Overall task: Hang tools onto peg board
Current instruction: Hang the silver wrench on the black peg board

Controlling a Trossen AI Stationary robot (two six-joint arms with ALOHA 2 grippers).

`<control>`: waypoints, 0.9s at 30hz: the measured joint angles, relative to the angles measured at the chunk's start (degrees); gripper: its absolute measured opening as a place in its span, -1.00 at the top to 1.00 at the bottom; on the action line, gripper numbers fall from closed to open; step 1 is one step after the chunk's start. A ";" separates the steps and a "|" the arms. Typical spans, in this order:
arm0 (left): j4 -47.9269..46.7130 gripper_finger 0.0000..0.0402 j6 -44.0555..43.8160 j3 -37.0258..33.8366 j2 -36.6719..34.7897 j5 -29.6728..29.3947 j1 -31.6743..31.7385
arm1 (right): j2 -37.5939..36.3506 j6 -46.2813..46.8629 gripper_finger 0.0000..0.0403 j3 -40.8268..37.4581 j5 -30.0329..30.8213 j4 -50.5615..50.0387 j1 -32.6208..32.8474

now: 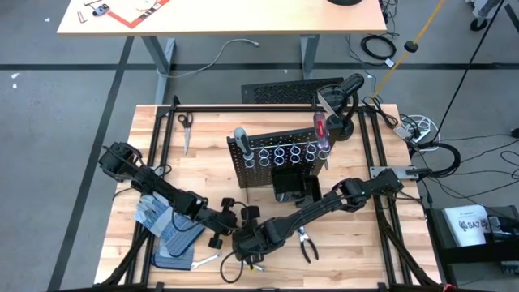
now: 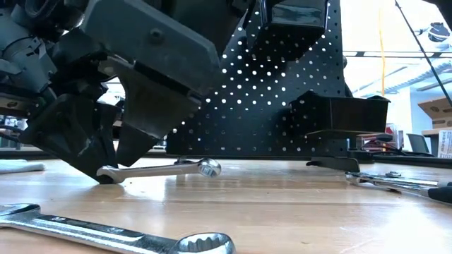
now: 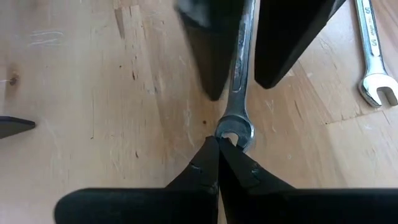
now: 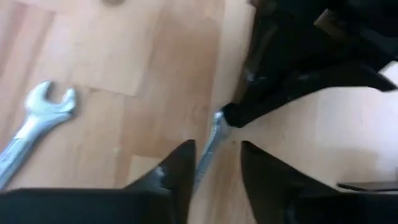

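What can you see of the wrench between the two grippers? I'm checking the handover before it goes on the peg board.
The wrench is a slim, shiny silver metal combination wrench. The left gripper has its fingers shut on one end; the low view shows that end pinned near the wooden table and the ring end raised slightly, free. The right gripper straddles the shank with fingers open, not clamping it. A second, similar wrench lies apart, untouched.

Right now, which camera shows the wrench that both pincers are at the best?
The left wrist view: the wrench runs between the right pincer's open fingers to the shut left pincer. Low view shows it side-on, one end lifted. Right wrist view shows a sliver. High view hides it.
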 joint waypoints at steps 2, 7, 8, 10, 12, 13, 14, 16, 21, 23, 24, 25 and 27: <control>0.05 0.99 -0.02 -0.01 0.00 0.01 0.00 | 0.04 0.87 0.18 0.00 -0.37 -0.54 -0.16; 0.13 0.99 -0.24 -0.04 0.00 0.11 0.04 | 0.99 2.28 0.05 -0.26 -4.32 -1.26 -0.49; 0.13 0.99 -0.44 -0.04 0.00 0.14 0.07 | 1.24 2.40 0.05 -0.26 -4.08 -1.22 -0.51; 0.13 0.99 -0.48 -0.04 0.00 0.37 0.11 | 1.52 2.71 0.08 -0.19 -3.18 -1.45 -0.58; 0.16 0.99 -0.48 -0.04 0.00 0.50 0.11 | 1.78 2.84 0.16 -0.09 -2.59 -1.99 -0.85; 0.19 0.99 -0.47 -0.06 0.00 0.56 0.11 | 1.82 2.83 0.22 -0.09 -2.39 -2.13 -0.95; 0.26 0.99 -0.42 -0.07 0.00 0.63 0.11 | 1.86 2.83 0.28 -0.09 -2.14 -2.18 -1.11; 0.55 0.99 -0.22 -0.14 0.00 0.88 0.15 | 1.92 2.81 0.43 -0.09 -1.99 -2.18 -1.46; 0.70 0.99 -0.26 -0.22 0.00 1.57 0.20 | 2.09 2.31 0.88 -0.15 -1.20 -2.68 -1.86; 0.81 0.99 -0.37 -0.28 -0.02 1.92 0.22 | 2.32 2.13 0.95 -0.17 -0.61 -2.88 -1.89; 0.81 0.99 -0.39 -0.28 -0.02 1.94 0.22 | 2.36 2.13 0.95 -0.17 -0.61 -3.11 -1.89; 0.83 0.99 -0.37 -0.28 -0.02 1.97 0.22 | 2.36 2.13 0.95 -0.17 -0.63 -3.40 -1.91; 0.93 0.99 -0.28 -0.29 -0.02 2.00 0.21 | 2.40 2.14 0.97 -0.17 -0.57 -3.60 -1.91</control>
